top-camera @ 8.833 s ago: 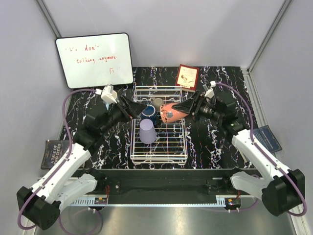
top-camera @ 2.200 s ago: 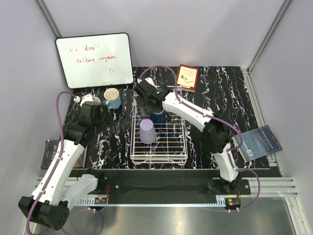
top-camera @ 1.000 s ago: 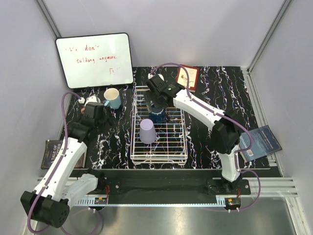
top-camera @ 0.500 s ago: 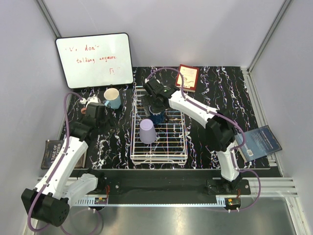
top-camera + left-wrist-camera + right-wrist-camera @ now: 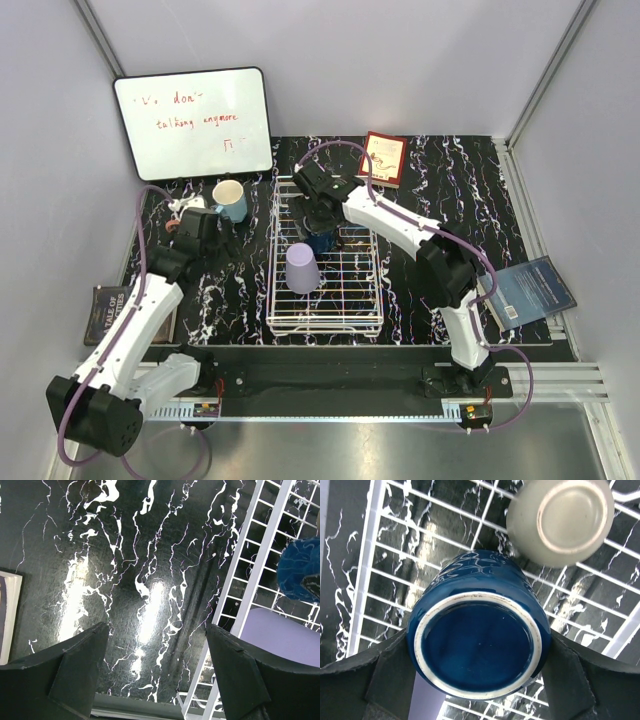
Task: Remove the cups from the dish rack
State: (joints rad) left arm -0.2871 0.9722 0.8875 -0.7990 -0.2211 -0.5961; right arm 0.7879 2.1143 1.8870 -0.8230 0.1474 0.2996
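The white wire dish rack [image 5: 271, 292] stands mid-table. In it are an upside-down lavender tumbler [image 5: 302, 267], an upside-down dark blue cup [image 5: 322, 241] and a grey-beige cup [image 5: 560, 520], which my right arm hides in the top view. My right gripper [image 5: 318, 222] reaches in from the far side, and its fingers [image 5: 395, 672] press both sides of the dark blue cup [image 5: 479, 647]. The light blue mug [image 5: 229, 200] stands upright on the table left of the rack. My left gripper [image 5: 220, 237] is open and empty [image 5: 157, 630] beside it. The salmon cup is mostly hidden behind it.
A whiteboard [image 5: 193, 122] leans at the back left and a red card [image 5: 383, 157] at the back behind the rack. One book [image 5: 108, 313] lies at the left table edge, another [image 5: 530, 290] at the right. The rack's rail [image 5: 250, 590] is close to my left fingers.
My right gripper has settled down around the dark blue cup and closed on it. My left arm has drawn slightly back from the light blue mug it set down earlier.
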